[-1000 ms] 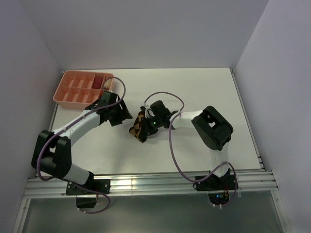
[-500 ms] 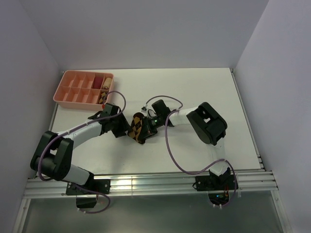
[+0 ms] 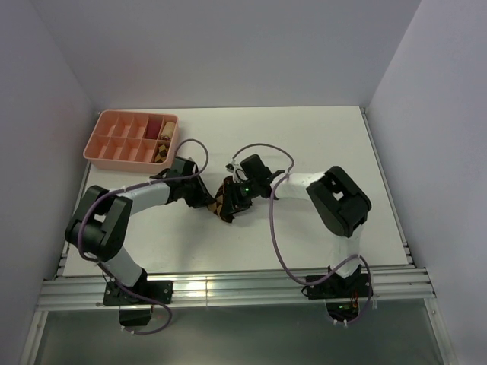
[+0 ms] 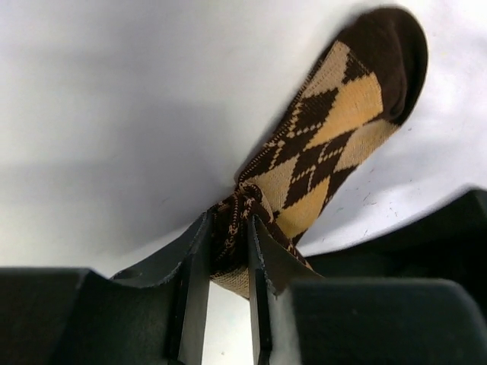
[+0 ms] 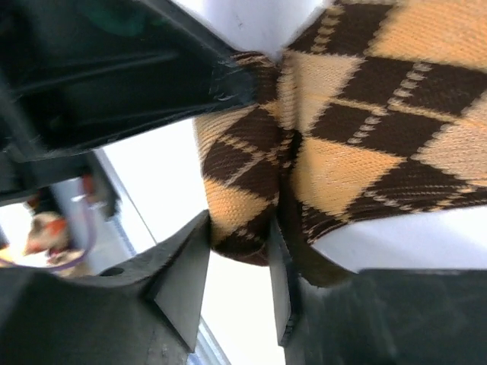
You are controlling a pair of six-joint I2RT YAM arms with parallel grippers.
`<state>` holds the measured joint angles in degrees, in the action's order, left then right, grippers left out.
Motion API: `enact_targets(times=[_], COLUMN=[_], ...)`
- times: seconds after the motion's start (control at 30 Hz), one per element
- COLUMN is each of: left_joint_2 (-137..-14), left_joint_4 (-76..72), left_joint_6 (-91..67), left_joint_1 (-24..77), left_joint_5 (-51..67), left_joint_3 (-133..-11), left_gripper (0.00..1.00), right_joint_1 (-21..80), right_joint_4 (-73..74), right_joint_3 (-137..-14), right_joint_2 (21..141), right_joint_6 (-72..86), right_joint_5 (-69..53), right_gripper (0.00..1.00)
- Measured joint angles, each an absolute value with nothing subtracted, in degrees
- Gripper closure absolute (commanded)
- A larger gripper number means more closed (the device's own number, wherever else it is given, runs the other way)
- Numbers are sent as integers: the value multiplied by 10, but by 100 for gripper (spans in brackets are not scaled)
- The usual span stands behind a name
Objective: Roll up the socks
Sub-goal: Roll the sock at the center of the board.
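The dark brown and tan argyle socks (image 3: 222,201) lie bunched at the middle of the white table, between my two grippers. My left gripper (image 3: 208,202) comes in from the left and is shut on one end of the socks (image 4: 319,144); the fabric is pinched between its fingers (image 4: 196,258). My right gripper (image 3: 233,199) comes in from the right and is opening around the folded edge of the socks (image 5: 259,205). The left gripper's black body (image 5: 129,68) shows close by in the right wrist view.
A pink divided tray (image 3: 114,141) stands at the far left, with a reddish roll (image 3: 154,127) and other rolled socks (image 3: 163,148) in its right compartments. The table's right edge (image 3: 388,198) meets the wall.
My left gripper has moved right, up against the socks, and closed on them. The socks have shifted slightly right and up with my right gripper.
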<state>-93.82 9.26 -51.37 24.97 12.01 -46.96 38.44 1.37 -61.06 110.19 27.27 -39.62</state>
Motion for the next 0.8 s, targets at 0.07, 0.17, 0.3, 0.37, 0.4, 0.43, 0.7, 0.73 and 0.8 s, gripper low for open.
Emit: enact_targets(times=[0.07, 0.17, 0.3, 0.37, 0.4, 0.43, 0.7, 0.73, 0.8], left_joint_2=[-957, -989, -1028, -1039, -1044, -1047, -1056, -1056, -1056], left_joint_4=[92, 96, 111, 123, 129, 135, 168, 170, 175], left_joint_6=[-498, -469, -430, -412, -406, -397, -364, -361, -356], left_joint_1=[256, 270, 290, 296, 298, 300, 310, 311, 315], left_joint_5=[123, 124, 125, 124, 124, 123, 114, 112, 107], left_joint_3=[-490, -530, -582, -601, -608, -615, -641, -643, -646], left_gripper=[75, 75, 75, 75, 75, 75, 74, 74, 74], right_joint_1=[395, 418, 463, 488, 501, 515, 562, 563, 566], right_joint_4=[24, 38, 56, 58, 58, 58, 68, 68, 70], right_joint_3=[-597, -581, -563, -559, -559, -559, -562, -563, -569], right_joint_2=[1068, 1017, 951, 930, 922, 917, 914, 914, 917], right_joint_6=[255, 227, 182, 159, 148, 137, 79, 74, 62], right_joint_5=[-346, -262, -115, -44, -10, 21, 146, 150, 155], right_gripper=[50, 48, 45, 44, 44, 44, 42, 42, 42])
